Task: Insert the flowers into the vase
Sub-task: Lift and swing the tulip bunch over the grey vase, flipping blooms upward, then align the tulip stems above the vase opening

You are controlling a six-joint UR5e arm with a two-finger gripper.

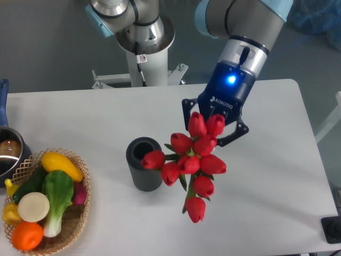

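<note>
A bunch of red tulip flowers hangs in the air, buds toward the camera, stems hidden behind them. My gripper is shut on the flowers just behind the top buds. The leftmost bud overlaps the right rim of the vase in the image. The vase is a dark ribbed cylinder standing upright on the white table, its round mouth open and nothing inside.
A wicker basket of toy vegetables sits at the front left. A dark pot with a blue handle stands at the left edge. A second arm's white base rises behind the table. A black object is at the right front corner.
</note>
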